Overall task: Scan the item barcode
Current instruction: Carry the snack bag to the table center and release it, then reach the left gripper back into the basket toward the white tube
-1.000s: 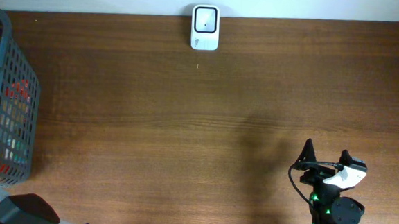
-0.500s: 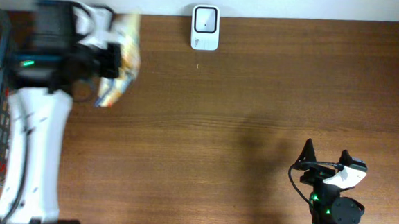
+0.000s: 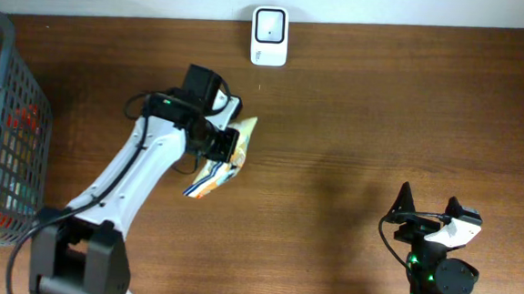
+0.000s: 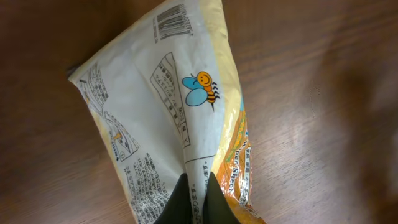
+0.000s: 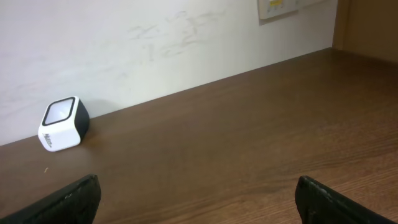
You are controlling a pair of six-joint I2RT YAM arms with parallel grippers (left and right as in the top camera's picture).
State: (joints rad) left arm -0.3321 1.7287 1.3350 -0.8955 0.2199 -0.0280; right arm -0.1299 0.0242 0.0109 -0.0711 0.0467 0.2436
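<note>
Brown wooden worktop (image 3: pixel 356 107), small white box-shaped scanner (image 3: pixel 270 36) at its far edge.
My left fingers (image 4: pixel 183 202) pinch a yellow-and-white printed snack bag (image 4: pixel 168 112), barcode (image 4: pixel 172 22) showing; my right fingers (image 5: pixel 336 199) stand wide.

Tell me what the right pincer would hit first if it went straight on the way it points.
The way looks free: the right pincer faces bare table, then likely the wall. The scanner sits off to the left of that line.
</note>
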